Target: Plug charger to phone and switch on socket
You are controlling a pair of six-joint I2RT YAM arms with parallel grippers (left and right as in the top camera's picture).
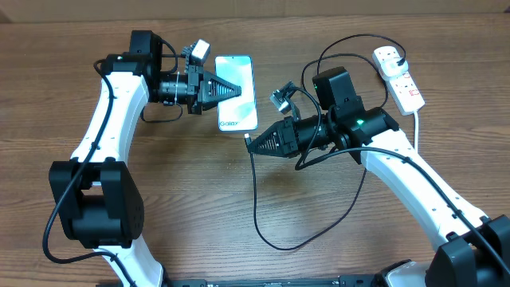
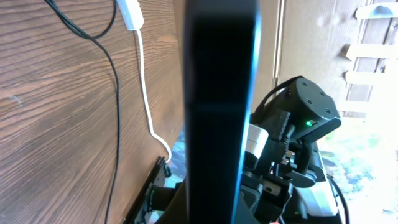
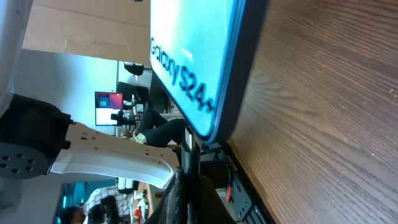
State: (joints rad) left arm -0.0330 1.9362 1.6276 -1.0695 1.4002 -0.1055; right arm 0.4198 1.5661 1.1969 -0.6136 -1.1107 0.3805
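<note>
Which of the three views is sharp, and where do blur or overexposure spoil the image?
Overhead: evenly lit and sharp, the phone clear. Left wrist: the phone's dark edge is too close and blurred; the right side is washed out. Right wrist: the screen text is soft, the charger tip dark against a bright background.

We find bare desk (image 1: pixel 199 199) toward the middle of the near edge, between the left arm (image 1: pixel 103 119) and the black cable (image 1: pixel 256 199), whose loop sprawls across to the right arm (image 1: pixel 414 175). Around the phone (image 1: pixel 245 108) it is tight: the left gripper (image 1: pixel 237 90) covers its left side, and the right gripper (image 1: pixel 251 143) sits just off its near end. The socket (image 1: pixel 401 76) and white cord (image 1: pixel 417 127) block the far right corner.
</note>
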